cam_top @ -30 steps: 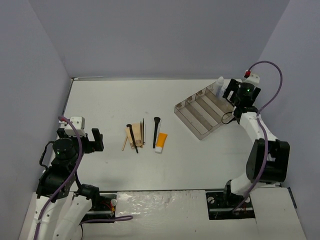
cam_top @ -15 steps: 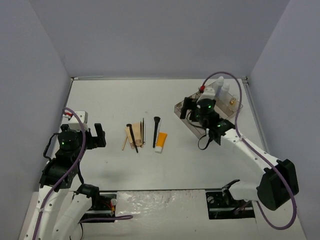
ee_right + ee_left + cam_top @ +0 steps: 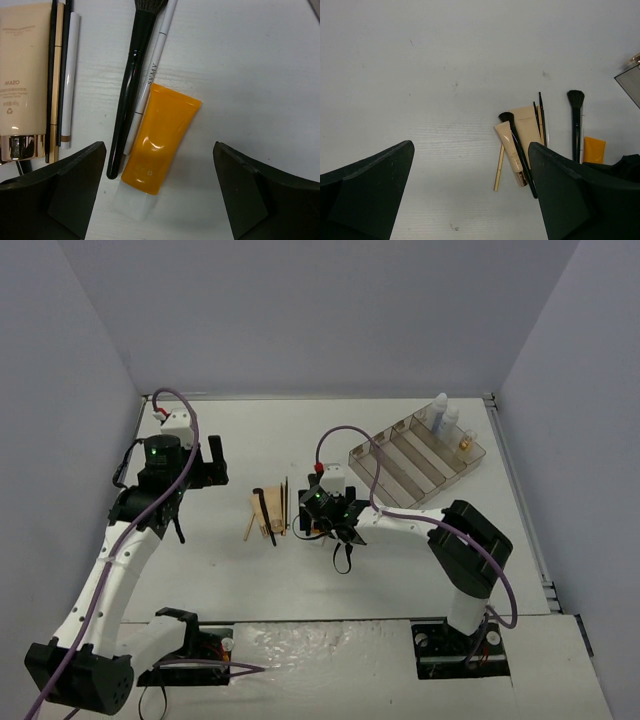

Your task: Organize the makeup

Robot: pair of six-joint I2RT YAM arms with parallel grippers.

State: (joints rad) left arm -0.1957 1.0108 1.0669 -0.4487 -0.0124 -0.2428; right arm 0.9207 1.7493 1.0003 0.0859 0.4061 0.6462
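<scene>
The loose makeup lies in a row mid-table: a beige tube, a smaller beige tube, a thin gold stick, slim black brushes, a black fan brush, a white pencil and the orange tube with its white cap. My right gripper is open, low over the orange tube, one jaw on each side and apart from it. My left gripper is open and empty, left of the row. Two white bottles and the amber vial stand in the tray's far end.
The clear smoky tray with long divided slots sits at the back right, angled; its corner shows in the left wrist view. Grey walls close in the table on the left, back and right.
My right arm has swung from the tray's far end leftward and down over the orange tube. My left arm has reached farther from the near edge, toward the row.
</scene>
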